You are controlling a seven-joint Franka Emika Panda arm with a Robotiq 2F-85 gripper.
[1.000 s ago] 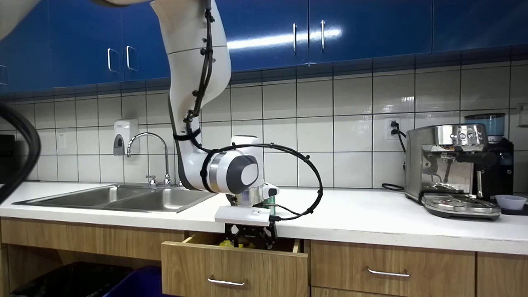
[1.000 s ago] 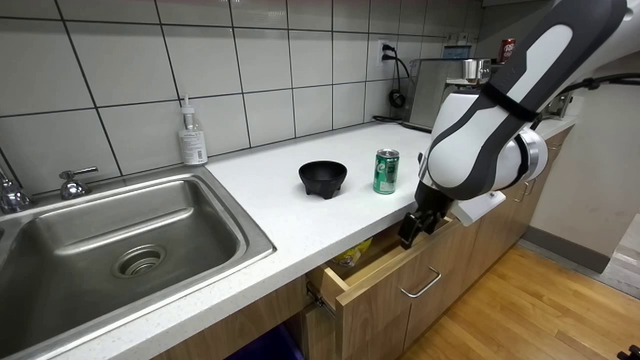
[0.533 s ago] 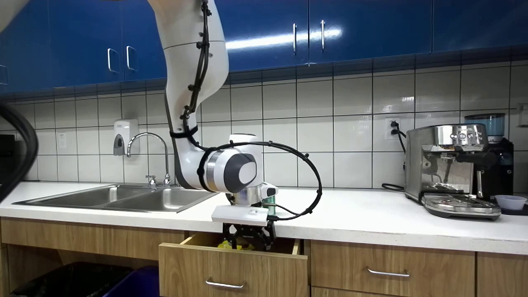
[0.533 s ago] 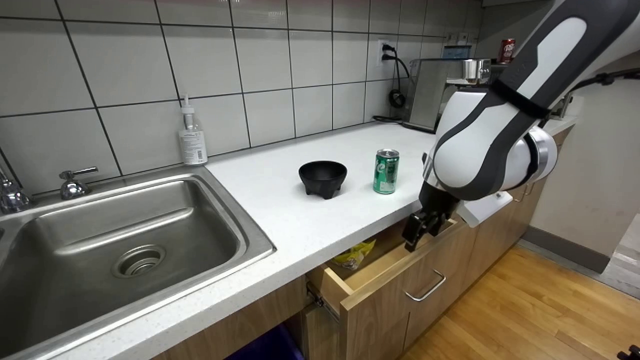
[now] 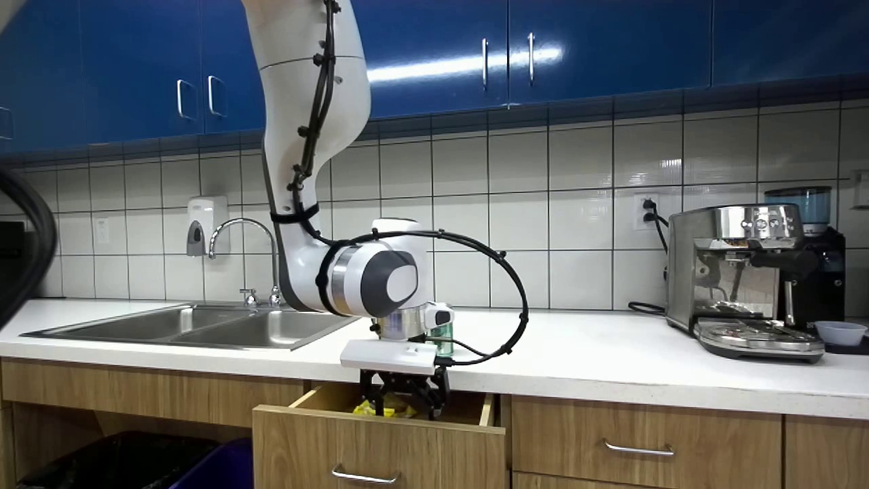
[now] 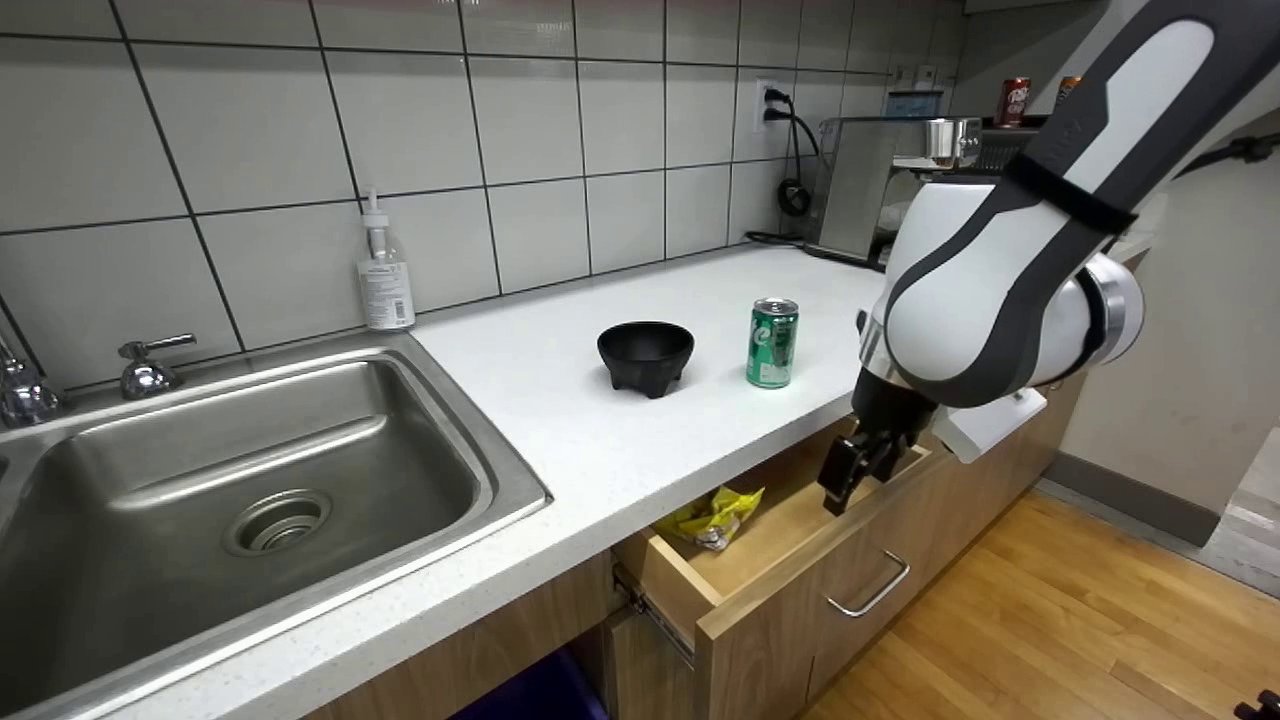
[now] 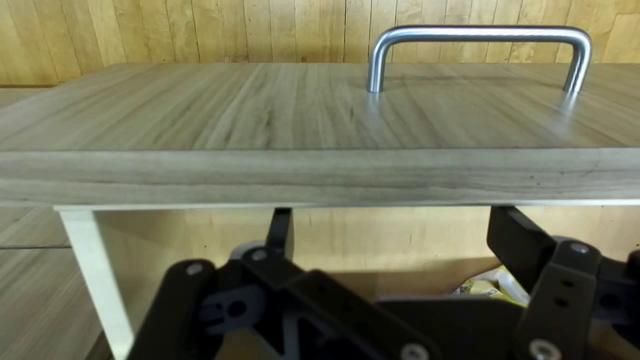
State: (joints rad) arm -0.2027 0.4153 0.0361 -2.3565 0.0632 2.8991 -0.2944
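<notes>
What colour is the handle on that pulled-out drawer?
Shiny silver; the drawer handle shows best in the wrist view.

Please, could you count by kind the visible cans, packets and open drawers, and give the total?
Cans: 3 (green can, red can, partly hidden orange can)
Packets: 1 (yellow packet)
Open drawers: 1 (wooden drawer)
Total: 5

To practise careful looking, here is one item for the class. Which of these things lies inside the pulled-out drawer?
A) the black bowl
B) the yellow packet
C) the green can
B, because an exterior view shows the yellow packet inside the drawer, while the green can and the black bowl stand on the white counter.
</notes>
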